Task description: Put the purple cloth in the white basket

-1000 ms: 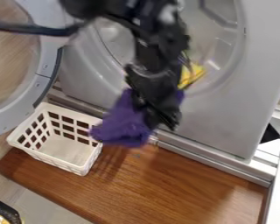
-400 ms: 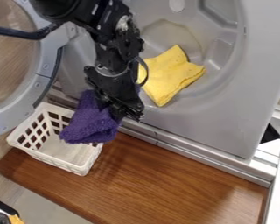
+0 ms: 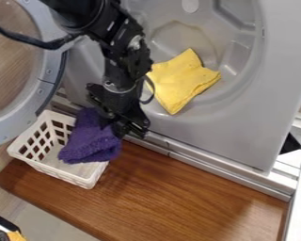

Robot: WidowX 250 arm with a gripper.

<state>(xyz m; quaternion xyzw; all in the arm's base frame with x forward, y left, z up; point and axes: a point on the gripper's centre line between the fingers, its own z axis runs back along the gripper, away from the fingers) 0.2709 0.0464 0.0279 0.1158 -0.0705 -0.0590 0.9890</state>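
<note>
So the purple cloth (image 3: 90, 140) is bunched up over the right part of the basket (image 3: 54, 173), can't tell if they're touching. Gripper's (image 3: 122, 128) got it pinched by its upper end. Basket's sitting on the wood board (image 3: 178, 188), and there's a yellow cloth (image 3: 181, 81) up in the grey drum opening (image 3: 238, 89), round door (image 3: 45, 89) swung open at left.

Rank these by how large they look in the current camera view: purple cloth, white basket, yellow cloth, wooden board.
1. Wooden board
2. White basket
3. Yellow cloth and purple cloth: too alike to rank, and the purple one is partly covered.
</note>
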